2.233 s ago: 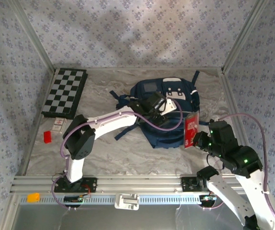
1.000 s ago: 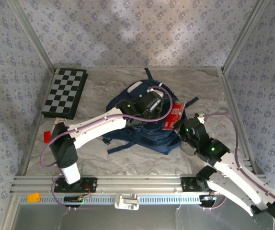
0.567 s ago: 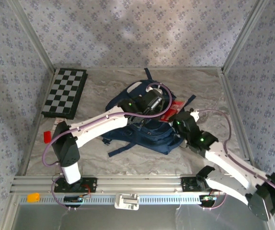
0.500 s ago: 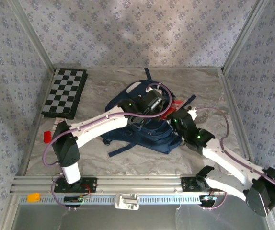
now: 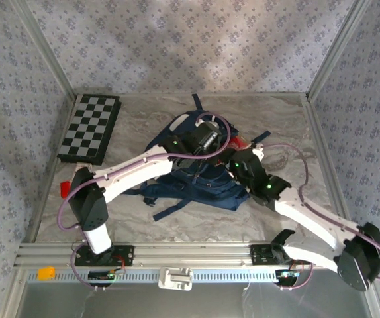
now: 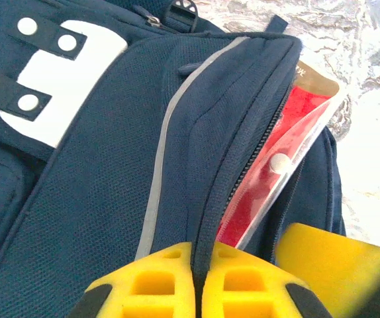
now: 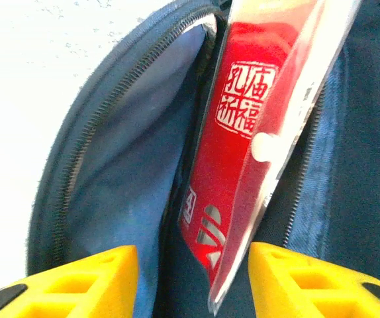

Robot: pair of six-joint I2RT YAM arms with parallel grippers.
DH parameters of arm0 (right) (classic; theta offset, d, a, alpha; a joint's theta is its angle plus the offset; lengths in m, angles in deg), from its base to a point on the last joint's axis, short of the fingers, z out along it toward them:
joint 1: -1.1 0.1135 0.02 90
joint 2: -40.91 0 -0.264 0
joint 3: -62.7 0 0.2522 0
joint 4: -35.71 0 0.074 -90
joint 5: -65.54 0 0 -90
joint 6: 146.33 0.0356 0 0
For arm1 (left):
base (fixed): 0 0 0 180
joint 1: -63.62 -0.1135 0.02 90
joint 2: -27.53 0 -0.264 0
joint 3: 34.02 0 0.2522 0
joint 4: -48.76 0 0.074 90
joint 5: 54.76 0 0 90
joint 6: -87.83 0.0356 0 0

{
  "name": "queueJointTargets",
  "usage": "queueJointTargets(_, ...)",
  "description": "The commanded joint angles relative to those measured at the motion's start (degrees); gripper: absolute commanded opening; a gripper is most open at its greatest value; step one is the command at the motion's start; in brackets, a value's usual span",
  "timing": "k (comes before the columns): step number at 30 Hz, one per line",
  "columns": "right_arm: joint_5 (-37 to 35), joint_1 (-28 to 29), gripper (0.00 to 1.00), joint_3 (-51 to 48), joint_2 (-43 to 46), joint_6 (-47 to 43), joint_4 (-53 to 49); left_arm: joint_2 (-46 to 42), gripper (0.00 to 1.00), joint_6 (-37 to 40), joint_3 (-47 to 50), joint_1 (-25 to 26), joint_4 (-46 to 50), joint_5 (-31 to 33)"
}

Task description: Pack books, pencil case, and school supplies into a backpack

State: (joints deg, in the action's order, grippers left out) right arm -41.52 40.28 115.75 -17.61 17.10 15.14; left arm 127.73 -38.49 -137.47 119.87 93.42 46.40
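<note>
The navy backpack (image 5: pixel 196 189) lies mid-table. My left gripper (image 5: pixel 206 139) is shut on the backpack's zipper edge (image 6: pixel 210 218) and holds the opening apart. The red pencil case (image 7: pixel 243 132), in a clear sleeve, stands partway inside that opening, between zipper teeth and the blue lining (image 7: pixel 130 165). My right gripper (image 7: pixel 193 278) is open, one yellow finger (image 7: pixel 84 278) on each side of the pencil case's lower corner, with a gap on both sides. In the left wrist view the pencil case (image 6: pixel 289 159) sticks out of the slit. From above, a red corner (image 5: pixel 237 142) shows beside the right gripper (image 5: pixel 238 159).
A black-and-white checkered board (image 5: pixel 89 128) lies at the back left. A small red block (image 5: pixel 65 188) sits at the left edge of the table. Metal rails and patterned walls close in the table on three sides.
My right gripper has pushed the pencil case further into the backpack opening and then opened, letting it go. The left gripper stays shut on the zipper edge and has shifted slightly back.
</note>
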Motion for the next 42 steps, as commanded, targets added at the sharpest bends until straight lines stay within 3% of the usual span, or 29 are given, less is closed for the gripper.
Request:
queueJointTargets(1, 5.20, -5.14, 0.47, -1.59, 2.39, -2.37, -2.55, -3.47, 0.00, -0.52, 0.34, -0.54, -3.08, -1.18)
queueJointTargets(6, 11.78, -12.17, 0.48, 2.88, 0.41, -8.49, -10.20, -3.61, 0.00, 0.73, 0.50, -0.69, -3.30, -3.41)
queueJointTargets(9, 17.11, -15.99, 0.48, 4.16, -2.81, -12.63, -7.73, -3.68, 0.00, 1.19, 0.85, -0.70, -3.54, -3.67)
queueJointTargets(12, 17.09, -18.67, 0.47, 7.06, -7.26, -14.10, -10.74, -4.00, 0.00, 2.00, 0.84, -0.65, -3.29, -3.64)
queueJointTargets(15, 19.37, -20.51, 0.44, 6.96, -9.82, -15.31, -5.95, -4.34, 0.00, 3.14, 0.85, -0.69, -3.24, -4.11)
queueJointTargets(19, 18.31, -20.79, 0.40, 10.15, -11.63, -18.49, -5.81, -4.66, 0.00, 4.19, 0.81, -0.70, -2.65, -3.76)
queueJointTargets(29, 24.27, -22.17, 0.06, 10.96, -13.58, -23.66, -1.55, -5.27, 0.00, 7.22, 0.72, -0.97, -2.85, -3.32)
queueJointTargets(35, 32.46, -21.54, 0.00, 10.19, -11.32, -21.20, -2.74, -6.30, 0.00, 12.27, 1.18, -0.96, -4.70, -2.25)
queueJointTargets(42, 33.59, -18.88, 0.00, 9.37, -12.34, -19.62, -6.43, -6.90, 0.00, 17.12, 1.82, -0.97, -6.96, -4.53)
